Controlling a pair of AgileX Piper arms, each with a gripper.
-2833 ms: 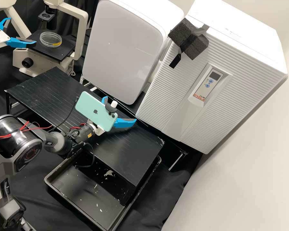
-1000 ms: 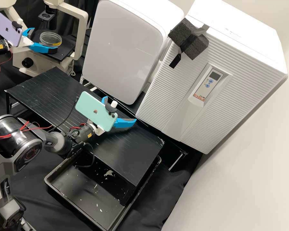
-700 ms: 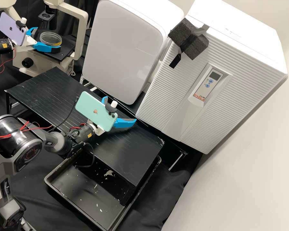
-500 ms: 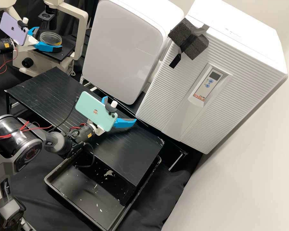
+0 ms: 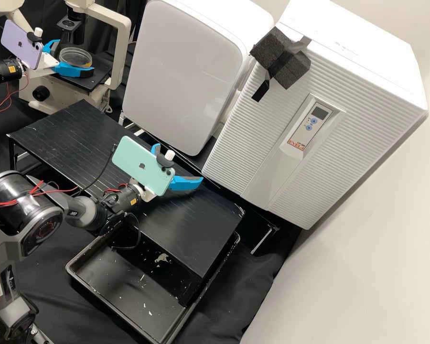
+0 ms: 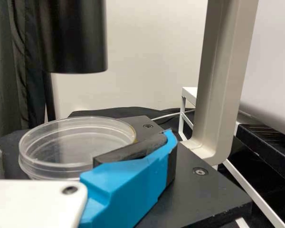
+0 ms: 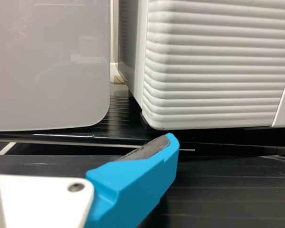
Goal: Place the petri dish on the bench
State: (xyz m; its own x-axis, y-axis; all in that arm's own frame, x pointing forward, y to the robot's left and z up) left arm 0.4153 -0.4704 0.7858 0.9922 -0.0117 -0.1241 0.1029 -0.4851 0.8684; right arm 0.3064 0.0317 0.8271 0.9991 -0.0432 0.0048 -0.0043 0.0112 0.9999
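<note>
A clear round petri dish (image 5: 75, 56) with a yellow patch at its edge rests on the black microscope stage (image 5: 96, 76) in the high view. My left gripper (image 5: 74, 58) stands open around it, one blue finger on either side. In the left wrist view the dish (image 6: 66, 142) lies between the fingers of the left gripper (image 6: 80, 142), the near finger overlapping its rim; contact cannot be told. Over the black bench (image 5: 67, 138), my right gripper (image 5: 179, 161) is open with nothing in it; the right wrist view also shows this gripper (image 7: 81, 138).
The microscope's upright frame (image 5: 122, 52) rises beside the stage, its black tube (image 6: 73, 38) above the dish. Two white cabinets (image 5: 186, 71) (image 5: 253, 157) stand behind the bench. A black tray (image 5: 124, 286) lies below the bench's front edge.
My left gripper has come in from the left edge to the microscope stage, its fingers now around the dish, and lately creeps only slightly. The right arm and the dish have stayed put.
</note>
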